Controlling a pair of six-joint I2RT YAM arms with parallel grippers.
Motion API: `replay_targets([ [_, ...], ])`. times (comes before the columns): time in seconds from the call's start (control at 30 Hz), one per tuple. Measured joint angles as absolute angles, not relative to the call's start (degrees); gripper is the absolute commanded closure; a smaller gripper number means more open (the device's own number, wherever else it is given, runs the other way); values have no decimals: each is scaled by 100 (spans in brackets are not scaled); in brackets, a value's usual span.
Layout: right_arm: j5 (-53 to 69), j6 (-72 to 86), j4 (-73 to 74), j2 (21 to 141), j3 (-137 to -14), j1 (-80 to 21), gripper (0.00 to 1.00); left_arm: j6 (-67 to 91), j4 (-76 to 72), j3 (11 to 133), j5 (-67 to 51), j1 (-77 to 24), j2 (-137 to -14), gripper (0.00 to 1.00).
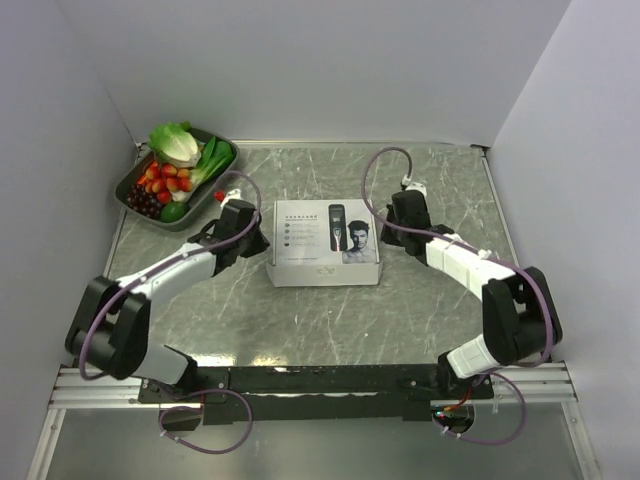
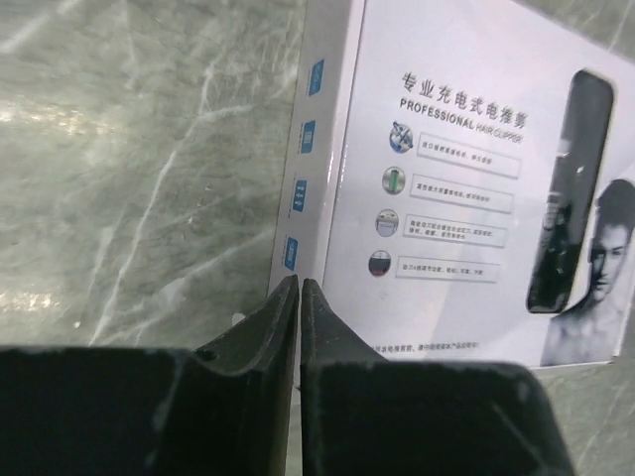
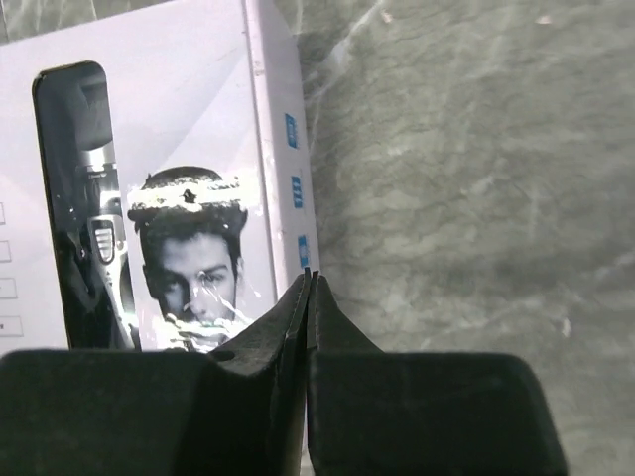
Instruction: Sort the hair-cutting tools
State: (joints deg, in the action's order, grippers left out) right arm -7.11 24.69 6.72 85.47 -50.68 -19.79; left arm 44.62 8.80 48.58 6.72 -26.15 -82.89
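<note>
No loose hair-cutting tools show on the table; they are hidden. A closed white box lies flat at the table's middle, its lid showing a black-and-silver clipper and a man's face. My left gripper hovers at the box's left edge. In the left wrist view its tips stand shut, with only a hairline slit and nothing between them. My right gripper is at the box's right edge, and its tips are pressed together, empty, over the box's side wall.
A dark green tray of lettuce, strawberries, grapes and other greens sits at the back left corner. White walls close in the grey marbled tabletop on three sides. Purple cables loop above both arms.
</note>
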Motion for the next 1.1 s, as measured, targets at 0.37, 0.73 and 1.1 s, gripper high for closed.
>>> replay_targets([
  [0.37, -1037, 2698, 1004, 8012, -4423, -1979, 68, 4676, 976, 3841, 895, -2609, -7710, 78],
  [0.73, -1085, 2716, 917, 8252, -4390, -1979, 68, 4678, 965, 3820, 1070, -2609, -7797, 68],
  [1.1, -954, 2716, 727, 8554, -4390, -1979, 69, 4626, 923, 4125, 1127, -2609, -8195, 68],
])
